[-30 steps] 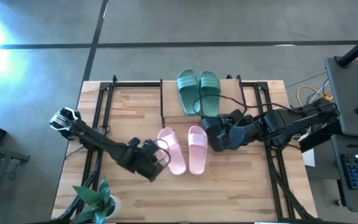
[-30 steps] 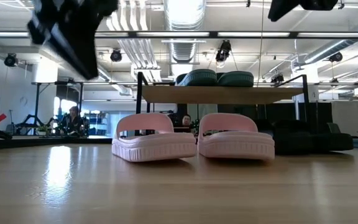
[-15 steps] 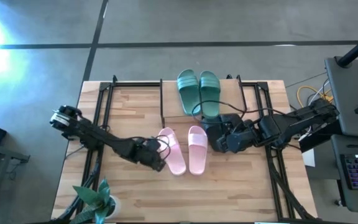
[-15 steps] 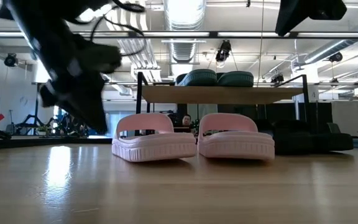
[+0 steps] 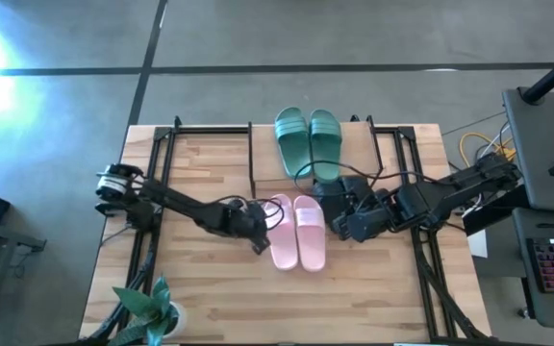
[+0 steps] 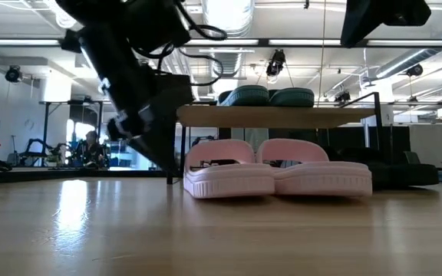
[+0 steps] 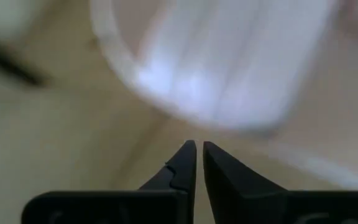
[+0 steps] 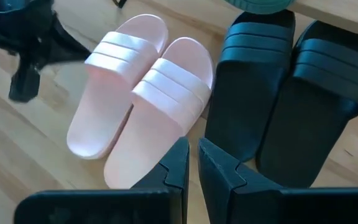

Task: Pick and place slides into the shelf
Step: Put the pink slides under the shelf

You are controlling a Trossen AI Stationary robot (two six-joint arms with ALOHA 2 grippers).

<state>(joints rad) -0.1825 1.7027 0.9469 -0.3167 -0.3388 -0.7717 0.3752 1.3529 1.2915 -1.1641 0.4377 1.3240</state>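
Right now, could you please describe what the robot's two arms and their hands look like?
Both arms are dark, slim and jointed, with loose black cables looping along them. The left arm has a pale silvery joint at its outer end. The left hand and the right hand each end in two black, tapering pointed fingers on a black crossbar.

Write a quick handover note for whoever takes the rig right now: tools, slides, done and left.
Left tool: shut, empty, against the pink pair.
Right tool: shut, empty, above the black pair.
Teal-green pair: on top of the shelf.
Pink pair: side by side on the table in front of the shelf.
Black pair: on the table, under the shelf edge.
Left: place the pink pair.
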